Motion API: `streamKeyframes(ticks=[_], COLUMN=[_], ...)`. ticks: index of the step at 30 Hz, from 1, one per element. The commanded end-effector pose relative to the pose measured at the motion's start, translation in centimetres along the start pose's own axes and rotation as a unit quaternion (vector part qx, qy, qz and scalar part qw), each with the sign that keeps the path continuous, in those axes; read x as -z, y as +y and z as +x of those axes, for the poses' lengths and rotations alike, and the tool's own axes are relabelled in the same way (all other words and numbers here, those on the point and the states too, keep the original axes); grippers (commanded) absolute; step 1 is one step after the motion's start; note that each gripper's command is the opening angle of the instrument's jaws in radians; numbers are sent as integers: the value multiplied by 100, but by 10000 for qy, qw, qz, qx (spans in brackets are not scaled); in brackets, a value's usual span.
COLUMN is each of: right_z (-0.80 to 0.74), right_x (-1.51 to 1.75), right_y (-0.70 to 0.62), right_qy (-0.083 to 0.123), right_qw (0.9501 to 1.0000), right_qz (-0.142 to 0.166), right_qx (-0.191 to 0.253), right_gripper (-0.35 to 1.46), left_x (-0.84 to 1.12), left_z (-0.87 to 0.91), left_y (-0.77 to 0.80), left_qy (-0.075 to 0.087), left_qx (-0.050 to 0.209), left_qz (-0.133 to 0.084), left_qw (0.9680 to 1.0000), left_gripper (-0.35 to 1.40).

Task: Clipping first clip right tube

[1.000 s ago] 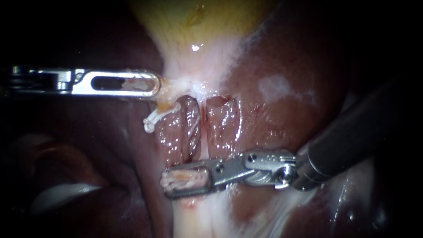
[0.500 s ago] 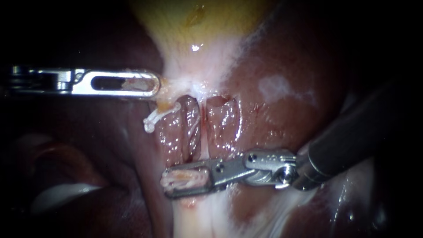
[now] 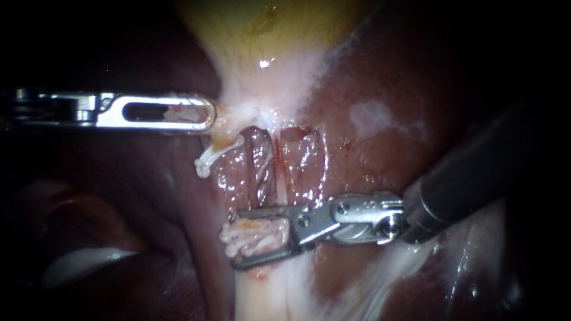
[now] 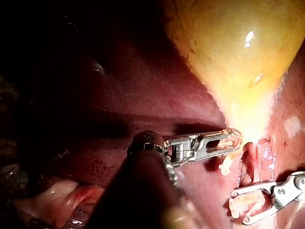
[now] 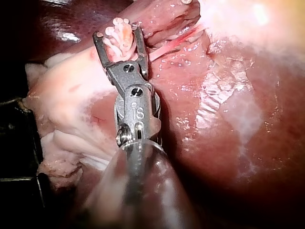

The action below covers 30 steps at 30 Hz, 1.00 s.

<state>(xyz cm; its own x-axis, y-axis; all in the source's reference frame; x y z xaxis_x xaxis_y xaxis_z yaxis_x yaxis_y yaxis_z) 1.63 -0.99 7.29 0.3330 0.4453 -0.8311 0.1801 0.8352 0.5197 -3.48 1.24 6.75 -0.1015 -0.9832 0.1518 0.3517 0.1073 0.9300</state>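
the left instrument (image 3: 201, 114) comes in level, its slotted jaws pressed together on a scrap of pale tissue at the neck of the gallbladder (image 3: 267, 35); just below its tip a short white piece (image 3: 209, 159) hangs loose against the liver (image 3: 369, 154); from the neck a thin pale tube (image 3: 275, 178) runs down between two glistening dark red hollows; the right instrument (image 3: 235, 239) lies across the lower end of that tube, its jaws standing apart with white ridged clips between them; the upper jaw lies against the foot of the tube, though whether a tube sits inside the clips cannot be told; in the right wrist view the clips show as pale ridges between the two jaw tips; a broad whitish band runs on beneath the jaws.
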Motion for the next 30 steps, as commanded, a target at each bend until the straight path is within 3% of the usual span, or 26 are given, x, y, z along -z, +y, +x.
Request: streamKeyframes(ticks=[1, 15, 30], right_z=[1, 24, 30], right_x=[1, 39, 80], right_y=[1, 5, 8], right_qy=[2, 12, 5], right_qw=[10000, 9999, 9998], right_qz=[-1, -87, -184], right_qx=[3, 76, 8], right_gripper=[50, 50, 50], left_x=[0, 0, 1], left_z=[0, 0, 0], left_y=[0, 0, 0], left_qy=[0, 1, 2], left_qx=[0, 0, 0], left_qz=[1, 2, 2], left_qw=[10000, 10000, 10000], left_gripper=[-35, -35, -35])
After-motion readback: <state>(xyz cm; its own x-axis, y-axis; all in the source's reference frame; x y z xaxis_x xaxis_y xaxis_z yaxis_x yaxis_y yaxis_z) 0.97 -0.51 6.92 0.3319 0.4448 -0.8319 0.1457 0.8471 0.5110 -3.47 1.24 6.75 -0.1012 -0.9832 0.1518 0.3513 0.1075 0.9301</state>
